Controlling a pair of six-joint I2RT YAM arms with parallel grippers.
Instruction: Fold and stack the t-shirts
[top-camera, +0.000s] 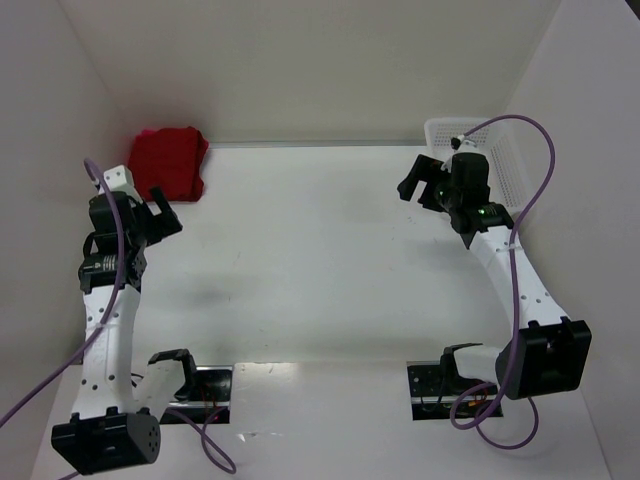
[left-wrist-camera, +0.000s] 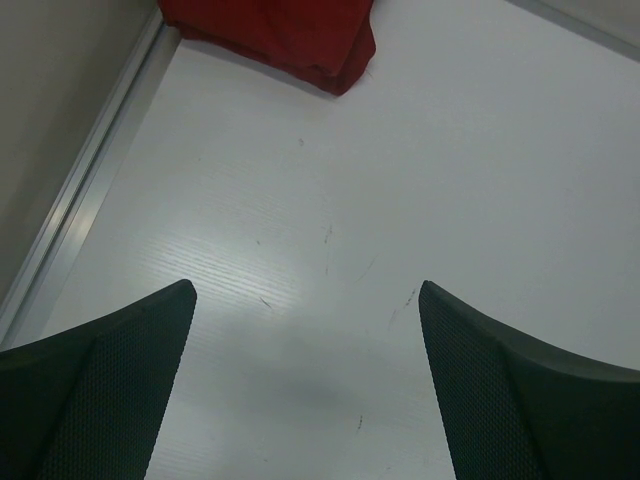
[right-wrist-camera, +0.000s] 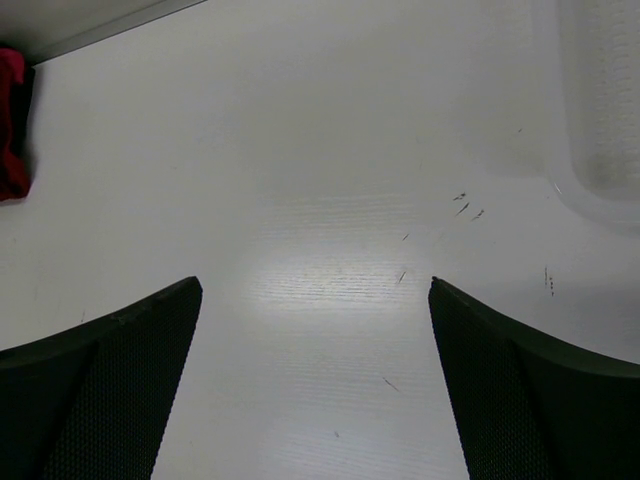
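Top external view: both arms stand over the white table (top-camera: 320, 270), neither holding anything.
A folded pile of dark red cloth t-shirts (top-camera: 172, 163) (left-wrist-camera: 290, 35) lies in the table's far-left corner by the back wall; single shirts in it cannot be told apart. The left gripper (top-camera: 162, 213) (left-wrist-camera: 305, 300) hovers just beside the pile, jaws spread wide, empty. The right gripper (top-camera: 420, 186) (right-wrist-camera: 315, 290) hangs beside the white plastic mesh basket (top-camera: 495, 165) (right-wrist-camera: 600, 120) at far right, jaws likewise wide, empty.

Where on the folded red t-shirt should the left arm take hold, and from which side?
Probably the red t-shirt by its near right corner, coming from the right: walls hem its far and left edges, and layered fold edges show there.
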